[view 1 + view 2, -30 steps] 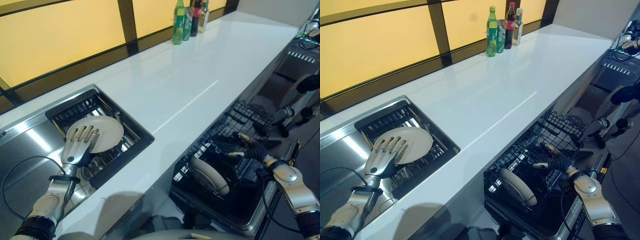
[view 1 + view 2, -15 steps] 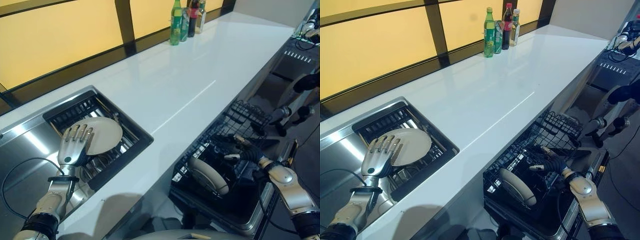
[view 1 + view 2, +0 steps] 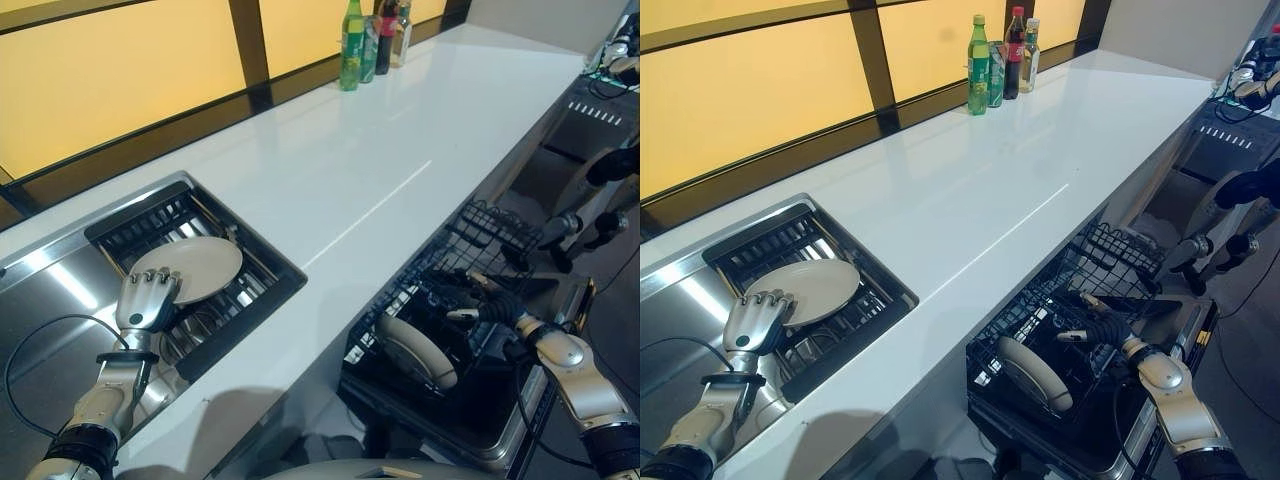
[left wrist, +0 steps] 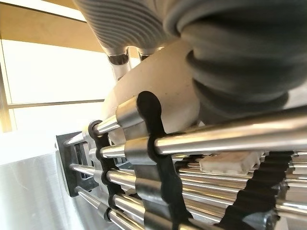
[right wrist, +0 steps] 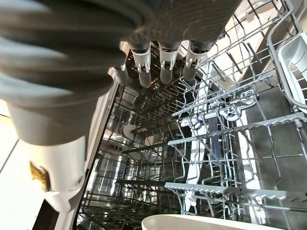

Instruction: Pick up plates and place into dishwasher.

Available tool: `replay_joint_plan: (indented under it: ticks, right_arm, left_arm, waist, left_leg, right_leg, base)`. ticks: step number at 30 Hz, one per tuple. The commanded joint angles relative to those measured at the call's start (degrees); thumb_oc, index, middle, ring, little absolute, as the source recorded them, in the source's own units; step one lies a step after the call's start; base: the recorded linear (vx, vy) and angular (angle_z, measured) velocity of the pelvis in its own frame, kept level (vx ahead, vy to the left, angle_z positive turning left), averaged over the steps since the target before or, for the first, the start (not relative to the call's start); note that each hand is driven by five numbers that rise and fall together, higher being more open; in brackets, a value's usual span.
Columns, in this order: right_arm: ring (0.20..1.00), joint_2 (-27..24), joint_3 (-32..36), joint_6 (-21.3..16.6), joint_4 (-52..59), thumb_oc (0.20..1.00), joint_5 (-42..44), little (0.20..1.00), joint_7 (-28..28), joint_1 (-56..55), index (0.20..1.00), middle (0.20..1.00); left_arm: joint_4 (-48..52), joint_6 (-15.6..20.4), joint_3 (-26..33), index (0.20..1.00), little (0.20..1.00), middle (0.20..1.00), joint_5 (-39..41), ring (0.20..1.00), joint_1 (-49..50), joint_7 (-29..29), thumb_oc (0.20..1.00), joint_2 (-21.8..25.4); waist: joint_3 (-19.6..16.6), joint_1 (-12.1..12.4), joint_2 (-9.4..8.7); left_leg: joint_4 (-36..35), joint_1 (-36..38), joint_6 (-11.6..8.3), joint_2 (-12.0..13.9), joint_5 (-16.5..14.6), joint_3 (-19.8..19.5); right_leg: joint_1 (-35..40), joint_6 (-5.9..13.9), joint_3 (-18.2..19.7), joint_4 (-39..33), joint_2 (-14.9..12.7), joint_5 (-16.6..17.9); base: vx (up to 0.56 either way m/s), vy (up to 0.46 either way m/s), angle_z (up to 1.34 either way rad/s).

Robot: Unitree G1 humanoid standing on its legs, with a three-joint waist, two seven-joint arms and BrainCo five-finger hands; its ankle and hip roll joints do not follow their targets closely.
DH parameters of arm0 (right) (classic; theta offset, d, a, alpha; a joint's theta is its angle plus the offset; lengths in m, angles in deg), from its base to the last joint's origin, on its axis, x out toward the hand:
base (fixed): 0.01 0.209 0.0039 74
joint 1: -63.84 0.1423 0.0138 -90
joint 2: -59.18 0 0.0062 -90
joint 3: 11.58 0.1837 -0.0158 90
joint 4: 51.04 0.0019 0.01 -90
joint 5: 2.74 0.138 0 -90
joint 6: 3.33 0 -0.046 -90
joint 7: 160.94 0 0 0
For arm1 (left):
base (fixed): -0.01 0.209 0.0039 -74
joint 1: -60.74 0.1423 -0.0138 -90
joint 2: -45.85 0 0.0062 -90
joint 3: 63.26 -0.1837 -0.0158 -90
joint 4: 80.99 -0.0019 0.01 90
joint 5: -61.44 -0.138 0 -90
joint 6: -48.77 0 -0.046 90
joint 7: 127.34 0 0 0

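Now my left hand [image 3: 148, 300] curls its fingers over the plate [image 3: 190, 268] to lift it off the sink rack [image 3: 255, 290] — right hand [image 3: 497, 305] loosely open above the dishwasher basket [image 3: 490, 228].

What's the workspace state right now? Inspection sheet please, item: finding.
Surface: white counter, with a steel sink set in at the robot's left.
Job's things: one plate tilted in the dark drying rack in the sink; another plate standing on edge in the pulled-out dishwasher rack.
Clutter: bottles at the far edge of the counter by the window.
Hands: left robot hand at the near rim of the sink plate, fingers curled on its edge; right robot hand over the dishwasher rack, fingers relaxed, holding nothing.
Cables: a black one looping from the left arm over the sink, another along the right arm.
Surroundings: amber window panes behind the counter.
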Motion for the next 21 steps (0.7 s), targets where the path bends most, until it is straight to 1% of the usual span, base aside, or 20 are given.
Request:
replay_joint_plan:
  ticks: [1,3,5,6,8,10,12,15,16,19,20,21]
  right_arm:
    - [1.0,-0.3,1.1,-3.2,3.2,1.0,0.2,1.0,0.0,4.1,1.0,1.0]
    - [1.0,-0.2,1.1,-3.1,3.4,1.0,0.2,1.0,-0.1,4.1,1.0,1.0]
    - [1.0,-0.4,1.1,-2.8,3.5,1.0,0.4,1.0,-0.5,4.3,1.0,1.0]
    - [1.0,-0.5,1.1,-2.8,3.5,1.0,0.5,1.0,-0.6,4.4,1.0,1.0]
    - [1.0,-0.8,1.5,-2.9,3.4,1.0,0.9,1.0,-1.2,4.3,1.0,1.0]
    - [1.0,-0.8,1.6,-2.9,3.6,1.0,1.0,1.0,-2.0,4.3,1.0,1.0]
    - [1.0,-0.5,1.8,-2.9,3.8,1.0,1.0,1.0,-3.5,4.3,1.0,1.0]
    - [1.0,-0.3,2.6,-3.1,4.1,1.0,0.5,1.0,-6.1,4.2,1.0,1.0]
    - [1.0,-0.4,3.1,-3.2,4.3,1.0,0.6,1.0,-7.2,4.1,1.0,1.0]
    - [1.0,-0.4,5.1,-4.2,5.2,1.0,0.7,1.0,-10.3,4.0,1.0,1.0]
    - [1.0,-0.1,5.5,-4.7,5.5,1.0,0.2,1.0,-11.1,3.9,1.0,1.0]
    - [1.0,0.0,5.7,-5.1,6.2,1.0,-0.1,1.0,-11.8,3.8,1.0,1.0]
  left_arm:
    - [-4.3,-0.5,-2.3,0.2,0.2,0.2,3.2,0.2,1.0,1.3,0.2,-6.0]
    - [-4.3,-0.4,-2.0,0.2,0.2,0.2,3.6,0.2,1.0,1.9,0.2,-6.0]
    - [-3.5,0.9,-0.8,0.2,0.2,0.2,5.4,0.2,0.9,5.0,0.2,-5.7]
    - [-3.1,1.2,-0.3,0.2,0.2,0.2,6.0,0.2,0.8,5.5,0.2,-5.5]
    - [-1.1,3.2,2.3,0.2,0.2,0.2,9.5,0.2,1.0,8.1,0.2,-4.5]
    - [0.0,4.1,3.8,0.2,0.2,0.2,11.0,0.2,1.3,8.8,0.2,-3.8]
    - [1.9,6.5,6.2,0.2,0.2,0.2,12.6,0.2,1.6,10.3,0.2,-2.9]
    - [6.0,10.5,10.2,0.2,0.2,0.2,13.9,0.2,2.6,11.1,0.2,-1.6]
    - [7.5,12.3,11.3,0.2,0.2,0.2,13.5,0.2,3.0,11.3,0.2,-1.2]
    - [12.3,17.3,14.9,0.2,0.2,0.2,15.8,0.2,4.0,11.5,0.2,0.2]
    - [13.8,18.6,15.6,0.2,0.2,0.2,16.5,0.2,4.2,11.2,0.2,0.5]
    - [15.1,20.8,16.0,0.2,0.2,0.2,17.4,0.2,4.2,10.8,0.2,0.7]
  waist:
    - [-0.8,0.4,-2.48]
    - [-1.0,0.4,-2.5]
    - [-1.0,0.7,-2.46]
    - [-1.0,0.7,-2.46]
    - [-1.0,1.1,-2.41]
    - [-0.9,1.2,-2.44]
    - [-0.8,1.5,-2.47]
    - [-0.8,1.9,-2.4]
    - [-0.9,2.0,-2.35]
    - [-1.1,2.3,-2.02]
    - [-1.2,2.3,-1.88]
    - [-1.3,2.2,-1.77]
  left_leg:
    - [-1.4,-10.0,1.43,0.7,8.9,-2.4]
    - [-1.5,-10.0,1.41,0.6,8.9,-2.5]
    - [-1.5,-10.0,1.29,0.5,8.9,-2.6]
    - [-1.5,-10.0,1.28,0.5,8.8,-2.7]
    - [-1.5,-9.9,1.23,0.3,8.8,-3.0]
    - [-1.4,-9.9,1.23,0.3,8.9,-3.2]
    - [-1.4,-9.8,1.26,0.2,8.9,-3.4]
    - [-1.4,-9.8,1.27,0.1,8.9,-3.7]
    - [-1.4,-9.9,1.28,0.0,8.8,-3.8]
    - [-1.4,-9.9,1.33,-0.1,8.8,-4.1]
    - [-1.4,-9.9,1.33,-0.2,8.7,-4.2]
    - [-1.4,-9.9,1.37,-0.3,8.7,-4.3]
  right_leg:
    - [2.6,0.87,0.2,4.6,0.6,-6.9]
    - [2.7,0.88,0.2,4.6,0.5,-6.9]
    - [2.7,0.89,0.0,4.7,0.4,-6.9]
    - [2.8,0.89,-0.1,4.7,0.4,-6.9]
    - [2.8,0.82,-0.3,4.8,0.4,-7.0]
    - [2.9,0.78,-0.5,4.9,0.3,-7.0]
    - [3.0,0.72,-0.6,5.1,0.3,-7.0]
    - [3.2,0.59,-0.8,5.2,0.3,-7.2]
    - [3.2,0.54,-0.8,5.3,0.2,-7.3]
    - [3.3,0.42,-0.9,5.4,0.2,-7.5]
    - [3.3,0.43,-1.0,5.5,0.1,-7.5]
    - [3.3,0.43,-1.0,5.5,0.1,-7.5]
  base:
    - [0.0,0.0,0.0]
    - [0.0,0.0,0.0]
    - [0.0,0.0,0.0]
    - [0.0,0.0,0.0]
    - [0.0,0.0,0.0]
    - [-0.01,0.0,0.02]
    - [-0.02,-0.001,0.04]
    - [-0.02,0.005,0.05]
    - [-0.02,0.012,0.09]
    - [-0.03,0.018,0.1]
    - [-0.03,0.02,0.03]
    - [0.0,0.0,0.0]
